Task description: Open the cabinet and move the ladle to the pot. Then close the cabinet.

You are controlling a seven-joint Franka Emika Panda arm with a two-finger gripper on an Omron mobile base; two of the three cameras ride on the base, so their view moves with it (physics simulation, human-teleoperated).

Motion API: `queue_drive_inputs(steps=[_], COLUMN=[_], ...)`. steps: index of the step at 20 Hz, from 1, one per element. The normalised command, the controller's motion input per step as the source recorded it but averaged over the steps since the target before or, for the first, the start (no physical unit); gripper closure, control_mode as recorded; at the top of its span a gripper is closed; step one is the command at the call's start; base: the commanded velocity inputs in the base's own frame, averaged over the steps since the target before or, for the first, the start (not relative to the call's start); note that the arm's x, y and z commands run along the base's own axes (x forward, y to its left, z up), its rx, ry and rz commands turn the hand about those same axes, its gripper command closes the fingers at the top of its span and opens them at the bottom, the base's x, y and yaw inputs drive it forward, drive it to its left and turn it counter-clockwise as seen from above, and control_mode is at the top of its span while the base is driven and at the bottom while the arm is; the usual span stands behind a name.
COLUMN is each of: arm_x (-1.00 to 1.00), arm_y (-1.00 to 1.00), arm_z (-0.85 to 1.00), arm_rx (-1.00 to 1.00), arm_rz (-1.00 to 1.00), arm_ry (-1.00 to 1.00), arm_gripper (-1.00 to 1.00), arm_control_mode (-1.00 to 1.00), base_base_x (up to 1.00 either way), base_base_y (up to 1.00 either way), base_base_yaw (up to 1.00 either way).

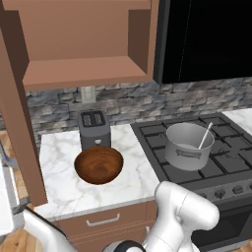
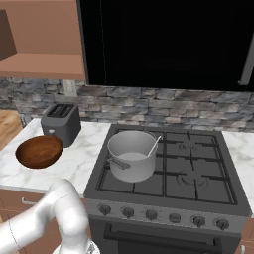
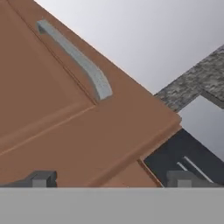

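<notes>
In steel pot [image 1: 188, 146]: thin ladle [image 1: 205, 135].

I see the cabinet [image 1: 83, 44] in reddish-brown wood w/ a silver-grey handle [image 3: 76, 57]. Pot [image 1: 188, 145] is silver-grey, ladle [image 1: 204, 136] pale metal. Bowl [image 1: 98, 165] dark brown wood grain. Toaster [image 1: 94, 129] dark grey. Bench [image 1: 59, 172] white marble w/ grey veins. Backsplash [image 2: 163, 106] grey stone, mixed shades. Stove [image 2: 168, 173] black & dark grey.
</notes>
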Motion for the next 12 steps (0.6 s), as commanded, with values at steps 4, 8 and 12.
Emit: queue_drive_inputs(steps=[4, 8, 12], arm_x=[-0.01, 0.18, 0.38], arm_y=[-0.77, -0.76, -0.79], arm_z=[0.01, 0.03, 0.02], arm_rx=[0.23, 0.19, 0.17], arm_rz=[0.22, 0.25, 0.29], arm_ry=[-0.27, -0.20, -0.18], arm_gripper=[-1.00, -1.00, -1.00], arm_control_mode=[-1.00, -1.00, -1.00], base_base_x=[0.00, 0.00, 0.00], base_base_y=[0.00, 0.00, 0.00], base_base_yaw=[0.00, 0.00, 0.00])
